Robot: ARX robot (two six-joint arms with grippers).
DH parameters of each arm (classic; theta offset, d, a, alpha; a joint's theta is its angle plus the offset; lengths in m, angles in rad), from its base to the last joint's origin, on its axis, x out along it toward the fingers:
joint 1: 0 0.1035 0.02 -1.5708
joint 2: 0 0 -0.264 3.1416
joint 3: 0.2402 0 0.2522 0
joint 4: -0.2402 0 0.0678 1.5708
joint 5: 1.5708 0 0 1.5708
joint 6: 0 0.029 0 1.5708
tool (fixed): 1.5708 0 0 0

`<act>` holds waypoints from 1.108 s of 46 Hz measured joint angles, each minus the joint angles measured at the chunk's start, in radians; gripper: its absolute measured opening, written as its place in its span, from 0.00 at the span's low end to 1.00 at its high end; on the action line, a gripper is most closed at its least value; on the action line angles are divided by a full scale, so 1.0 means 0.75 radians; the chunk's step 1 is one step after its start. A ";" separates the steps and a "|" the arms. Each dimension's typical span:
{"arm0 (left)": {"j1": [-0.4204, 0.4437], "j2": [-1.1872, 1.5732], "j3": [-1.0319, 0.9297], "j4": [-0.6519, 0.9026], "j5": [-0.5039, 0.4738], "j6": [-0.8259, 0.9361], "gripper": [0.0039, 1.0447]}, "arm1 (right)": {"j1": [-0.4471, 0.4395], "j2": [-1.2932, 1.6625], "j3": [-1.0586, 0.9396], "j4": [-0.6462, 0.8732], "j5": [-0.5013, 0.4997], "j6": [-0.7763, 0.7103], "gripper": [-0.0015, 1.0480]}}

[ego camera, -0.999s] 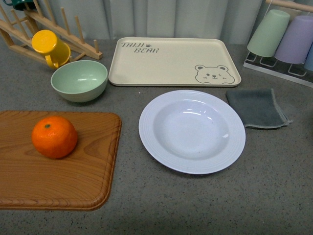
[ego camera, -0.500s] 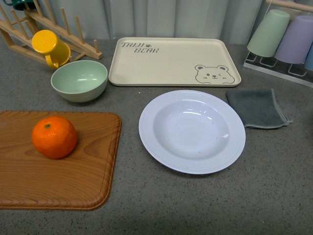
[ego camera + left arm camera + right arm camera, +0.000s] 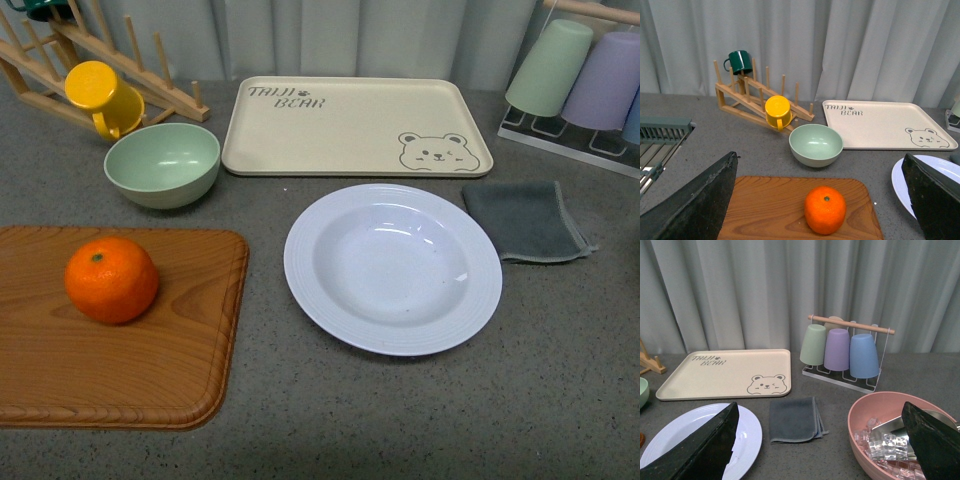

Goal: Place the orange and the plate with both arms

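A bright orange [image 3: 112,280] sits on a wooden board [image 3: 150,370] at the near left of a grey counter. To its right, apart from the board, a pale plate [image 3: 392,268] lies flat. A beige bear tray [image 3: 350,125] lies just beyond the plate, and a folded grey cloth [image 3: 525,220] lies just beside the plate's far right rim. A mint bowl [image 3: 162,164] stands beyond the board. The left gripper [image 3: 819,165] hangs with its fingers spread wide, facing the orange. The right gripper [image 3: 820,407] is also spread wide, facing the plate and cloth.
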 joint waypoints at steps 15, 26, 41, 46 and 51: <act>0.000 0.000 0.000 0.000 0.000 0.000 0.94 | 0.000 0.000 0.000 0.000 0.000 0.000 0.91; -0.079 0.140 0.033 -0.128 -0.342 -0.120 0.94 | 0.001 -0.002 0.000 0.000 0.002 0.000 0.91; -0.176 0.973 0.182 0.361 -0.237 -0.238 0.94 | 0.000 -0.002 0.000 0.000 0.001 0.000 0.91; -0.217 1.228 0.273 0.457 -0.230 -0.233 0.94 | 0.000 -0.002 0.000 0.000 0.000 0.000 0.91; -0.252 1.472 0.377 0.504 -0.218 -0.202 0.94 | 0.000 -0.002 0.000 0.000 0.000 0.000 0.91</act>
